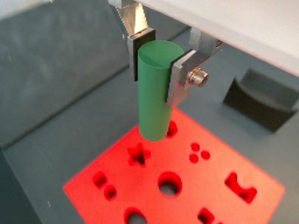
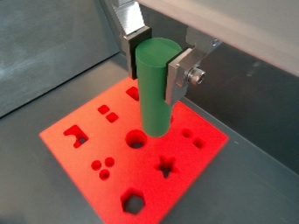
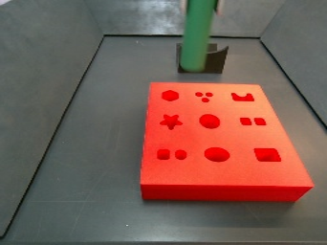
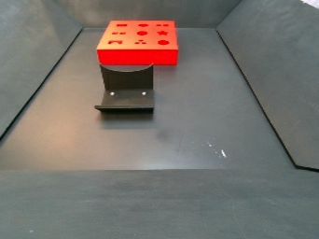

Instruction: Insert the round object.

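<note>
**Peg in my grip, hanging upright over the red block**

The round object is a plain green peg, and I have it clamped near its top end between my two fingers, the silver plates pressing its sides. My gripper is closed on it, not loose; the peg fills the gap between the pads in both wrist views. I grip it high so that most of its length hangs free below me, leaving the lower end clear to go into a hole before my fingers come near the surface.

Its long axis runs roughly vertical, upper end in my jaws, lower end pointing down at the red block. A side view shows the peg as a straight green column above the far edge of the block, its bottom end clear of the top face, in front of the dark fixture just behind it. I judge that upright pose is what a straight downward push needs.

The block lies flat on the dark floor, its top face cut with holes of several shapes. In a wrist view a round hole sits just beside the peg's lower end, so I judge a small sideways correction remains before lowering. The insertion itself is not yet done.
</note>
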